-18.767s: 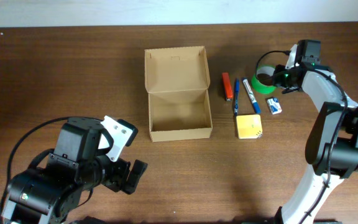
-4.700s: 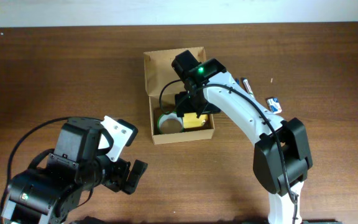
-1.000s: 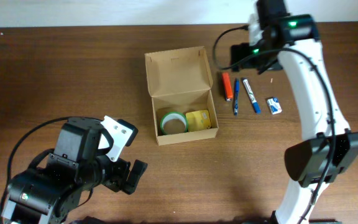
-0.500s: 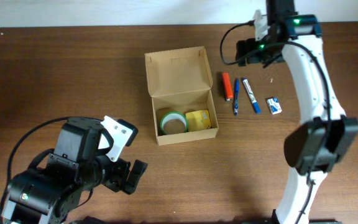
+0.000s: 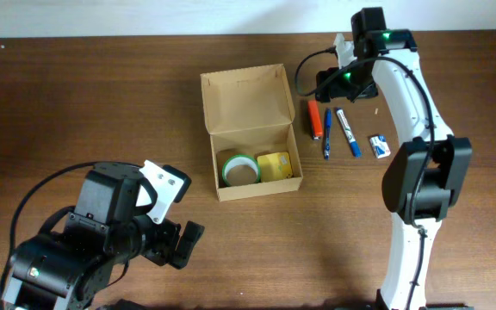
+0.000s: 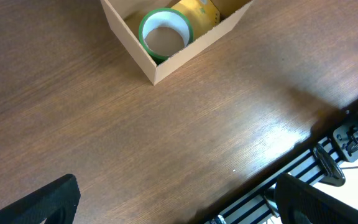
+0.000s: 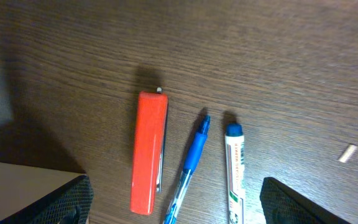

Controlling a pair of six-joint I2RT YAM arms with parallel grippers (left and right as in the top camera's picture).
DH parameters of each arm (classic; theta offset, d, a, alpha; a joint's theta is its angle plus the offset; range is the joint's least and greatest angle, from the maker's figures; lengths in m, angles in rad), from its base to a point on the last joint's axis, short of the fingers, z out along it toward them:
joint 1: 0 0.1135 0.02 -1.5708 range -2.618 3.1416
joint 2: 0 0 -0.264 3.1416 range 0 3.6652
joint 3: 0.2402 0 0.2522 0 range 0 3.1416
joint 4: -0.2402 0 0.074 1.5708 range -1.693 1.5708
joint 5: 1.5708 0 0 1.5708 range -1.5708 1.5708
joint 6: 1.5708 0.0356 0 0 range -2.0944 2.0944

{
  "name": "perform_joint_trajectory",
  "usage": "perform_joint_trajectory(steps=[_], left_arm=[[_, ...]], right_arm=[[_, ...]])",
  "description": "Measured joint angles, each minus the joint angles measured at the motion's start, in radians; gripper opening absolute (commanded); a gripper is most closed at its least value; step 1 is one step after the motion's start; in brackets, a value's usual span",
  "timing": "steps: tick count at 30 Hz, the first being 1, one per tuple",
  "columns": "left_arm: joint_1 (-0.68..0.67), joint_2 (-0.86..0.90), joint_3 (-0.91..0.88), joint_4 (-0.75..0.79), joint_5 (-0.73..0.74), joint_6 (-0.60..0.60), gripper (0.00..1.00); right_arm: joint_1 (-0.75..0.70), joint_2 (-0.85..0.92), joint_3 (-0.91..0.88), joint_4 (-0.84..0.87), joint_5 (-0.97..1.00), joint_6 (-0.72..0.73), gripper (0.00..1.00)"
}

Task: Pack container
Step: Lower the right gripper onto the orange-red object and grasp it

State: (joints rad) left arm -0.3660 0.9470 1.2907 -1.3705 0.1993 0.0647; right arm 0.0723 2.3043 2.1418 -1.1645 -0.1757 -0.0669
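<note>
The cardboard container (image 5: 244,93) sits open at centre frame, holding a green tape roll (image 5: 239,169) and a yellow pad (image 5: 275,165), while the right pincer (image 5: 324,84) hovers released over the orange stapler (image 7: 149,151) toward upper right, seemingly lining up a grasp; the left pincer (image 5: 186,243) rests released, lower left.

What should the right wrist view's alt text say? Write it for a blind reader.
Three stationery items lie side by side on a dark wooden table: an orange bar-shaped tool, a blue pen and a blue-capped white marker. The fingertips of the open right gripper frame the lower corners.
</note>
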Motion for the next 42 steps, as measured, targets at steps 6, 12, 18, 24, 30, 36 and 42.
perform_joint_trajectory(steps=[6, 12, 18, 24, 30, 36, 42], left_arm=[[0.000, 0.000, 0.000, 0.000, 0.000, 0.000, 1.00], [0.000, 0.000, 0.000, 0.000, 0.000, 0.000, 1.00], [0.000, 0.000, 0.000, 0.000, 0.000, 0.000, 1.00], [0.000, 0.000, 0.000, 0.000, 0.000, 0.000, 1.00], [0.000, 0.000, 0.000, 0.000, 0.000, 0.000, 1.00], [0.000, 0.000, 0.000, 0.000, 0.000, 0.000, 1.00], [0.000, 0.000, 0.000, 0.000, 0.000, 0.000, 0.99]], right_arm=[[0.028, 0.051, 0.000, 0.014, 0.000, 0.000, 0.87], [0.069, 0.089, 0.000, 0.025, -0.003, -0.004, 0.82], [0.092, 0.119, 0.000, 0.026, -0.001, -0.005, 0.78], [0.103, 0.123, 0.000, 0.037, 0.044, -0.002, 0.73], [0.105, 0.124, 0.000, 0.059, 0.059, 0.003, 0.72], [0.105, 0.146, 0.000, 0.060, 0.058, 0.005, 0.70], [0.106, 0.161, 0.000, 0.069, 0.058, 0.004, 0.67]])
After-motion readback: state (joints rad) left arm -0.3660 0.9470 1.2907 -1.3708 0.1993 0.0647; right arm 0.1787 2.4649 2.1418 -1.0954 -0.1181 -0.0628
